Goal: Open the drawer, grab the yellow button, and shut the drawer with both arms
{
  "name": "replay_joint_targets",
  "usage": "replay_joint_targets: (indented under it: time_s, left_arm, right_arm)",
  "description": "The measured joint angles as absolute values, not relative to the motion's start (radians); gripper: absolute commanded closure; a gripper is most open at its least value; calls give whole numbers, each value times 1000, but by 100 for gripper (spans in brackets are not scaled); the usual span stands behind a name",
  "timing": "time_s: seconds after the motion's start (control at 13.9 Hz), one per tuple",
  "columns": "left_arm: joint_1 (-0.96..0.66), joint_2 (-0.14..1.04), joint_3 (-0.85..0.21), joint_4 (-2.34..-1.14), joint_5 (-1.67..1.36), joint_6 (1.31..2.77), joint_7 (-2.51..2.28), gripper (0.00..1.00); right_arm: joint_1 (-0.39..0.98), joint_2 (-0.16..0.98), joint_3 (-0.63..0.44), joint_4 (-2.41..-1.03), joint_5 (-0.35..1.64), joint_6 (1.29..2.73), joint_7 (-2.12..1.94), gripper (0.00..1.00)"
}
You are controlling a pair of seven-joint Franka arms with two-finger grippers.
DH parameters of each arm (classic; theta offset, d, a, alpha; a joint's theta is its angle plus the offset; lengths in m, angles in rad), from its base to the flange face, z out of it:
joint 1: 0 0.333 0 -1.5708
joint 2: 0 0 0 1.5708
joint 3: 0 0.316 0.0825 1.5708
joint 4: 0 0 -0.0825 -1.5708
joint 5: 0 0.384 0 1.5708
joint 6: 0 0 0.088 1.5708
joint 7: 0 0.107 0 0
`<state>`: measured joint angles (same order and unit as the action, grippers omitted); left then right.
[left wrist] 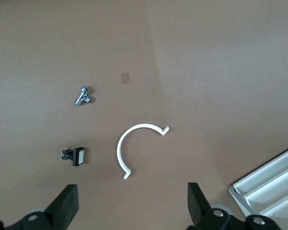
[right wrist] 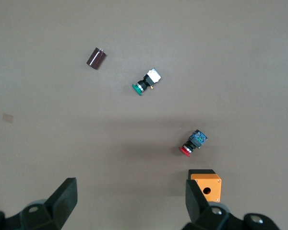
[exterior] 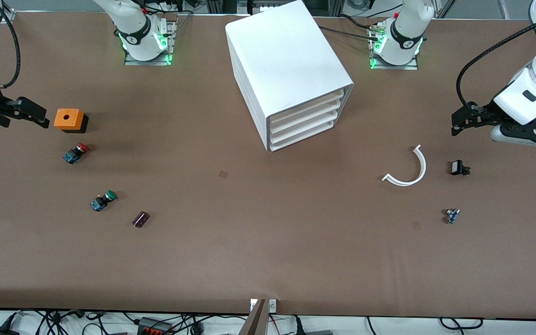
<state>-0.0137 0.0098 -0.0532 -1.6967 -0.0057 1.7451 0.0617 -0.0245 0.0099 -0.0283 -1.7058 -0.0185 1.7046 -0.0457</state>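
Observation:
The white cabinet (exterior: 291,65) of four stacked drawers stands at the middle of the table, between the two arm bases. All its drawers (exterior: 303,123) are shut; a corner of it shows in the left wrist view (left wrist: 273,187). The orange-yellow button is not in view. My left gripper (exterior: 458,124) is open and empty over the table at the left arm's end (left wrist: 132,201). My right gripper (exterior: 40,117) is open and empty over the table at the right arm's end, beside an orange box (right wrist: 129,196).
Toward the right arm's end lie an orange box with a hole (exterior: 69,119), a red-capped button (exterior: 76,153), a green-capped button (exterior: 103,200) and a dark cylinder (exterior: 140,219). Toward the left arm's end lie a white curved strip (exterior: 407,170), a small black part (exterior: 458,168) and a small metal part (exterior: 452,216).

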Motion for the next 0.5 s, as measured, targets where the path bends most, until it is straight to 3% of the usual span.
replay_joint_targets:
  time_s: [0.22, 0.5]
  left_arm:
    - [-16, 15, -65, -1697, -7, 1700, 62, 0]
    - [-52, 47, -73, -1697, -18, 1587, 63, 0]
  right_arm:
    - [-14, 44, -23, -1709, -17, 1706, -47, 0]
    - [97, 82, -15, -1709, -16, 1755, -42, 0]
